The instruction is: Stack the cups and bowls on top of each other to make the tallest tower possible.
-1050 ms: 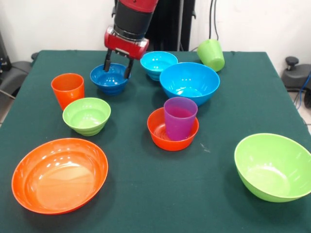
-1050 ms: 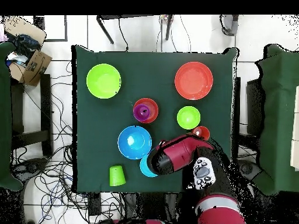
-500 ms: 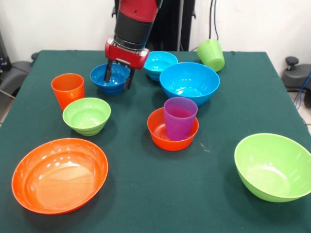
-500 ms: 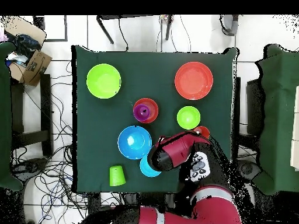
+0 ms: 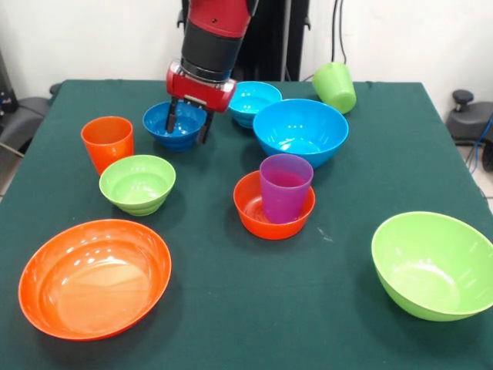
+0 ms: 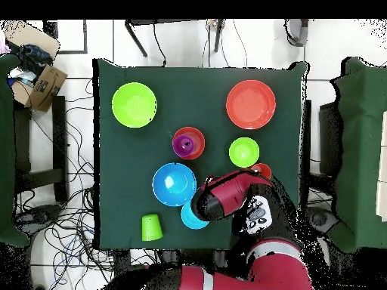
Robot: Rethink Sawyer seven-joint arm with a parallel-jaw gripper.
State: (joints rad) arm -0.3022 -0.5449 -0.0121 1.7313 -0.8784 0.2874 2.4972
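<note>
A dark green cloth-covered table [image 5: 231, 324] stands before a plain white wall [image 5: 85, 38]. From overhead, tangled black cables [image 6: 57, 219] litter the pale floor, with an open brown cardboard box [image 6: 41, 83] beside the table.

hand [image 5: 189, 122] lowered onto dark blue bowl [image 5: 174, 126]

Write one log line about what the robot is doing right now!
gripper: open, straddling rim of dark blue bowl | purple cup: upright in small orange bowl | tower: not started
</note>
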